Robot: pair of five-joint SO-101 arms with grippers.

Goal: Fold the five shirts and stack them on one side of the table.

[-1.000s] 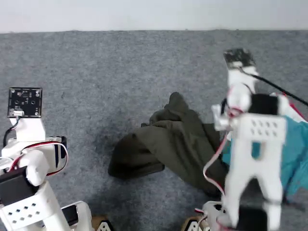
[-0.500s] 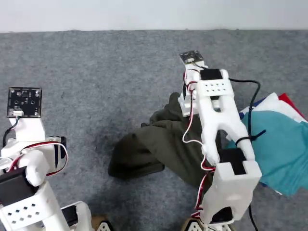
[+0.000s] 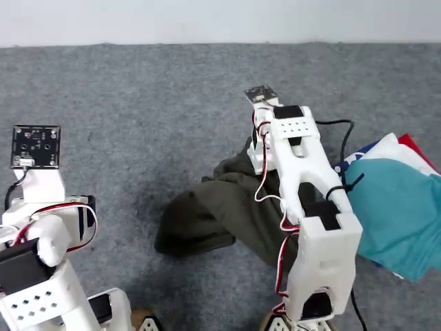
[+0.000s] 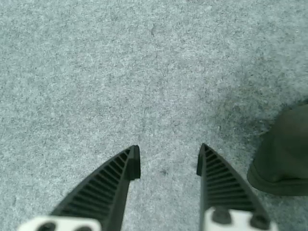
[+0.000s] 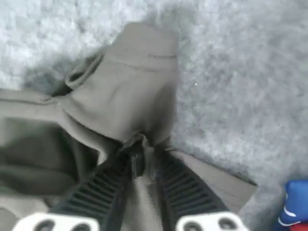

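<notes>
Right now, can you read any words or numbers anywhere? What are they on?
No words, numbers or signs can be read.
On the black board atop an arm: tiny marks, too small to read.
On the blue cloth near the dark green shirt: white marks, too blurred to read.
On the teal shirt: no print showing.

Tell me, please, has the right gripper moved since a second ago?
Yes. The right gripper swung left, away from the teal shirt, onto the olive shirt.
</notes>
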